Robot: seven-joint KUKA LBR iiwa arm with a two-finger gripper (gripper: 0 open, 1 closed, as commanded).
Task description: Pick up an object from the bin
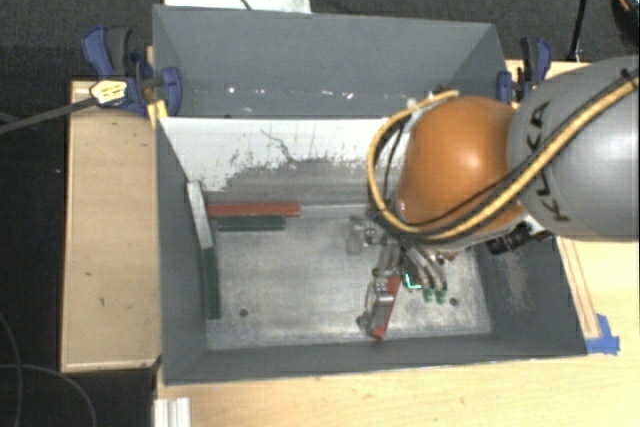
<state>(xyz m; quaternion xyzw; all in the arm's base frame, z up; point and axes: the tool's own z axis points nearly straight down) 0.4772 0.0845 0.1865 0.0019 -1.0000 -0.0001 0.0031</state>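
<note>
Jaws: mine, low in the bin [330, 65], front right; spread or clenched, I cannot tell. Red bar [254, 210]: back left, well apart. Small reddish piece [378, 318]: beneath me, by the front wall. Step, likely: grasping. Next: sure grip, straight lift.

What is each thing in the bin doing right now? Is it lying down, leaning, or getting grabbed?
Red stick: lying flat at the back of the floor, not grabbed.
Dark stick: lying flat, close beside the red stick.
Pale bar: lying along the left wall.
Dark bar: lying along the left wall, nearer the front.
Gripper: down low near the floor, front right, away from all four.
</note>
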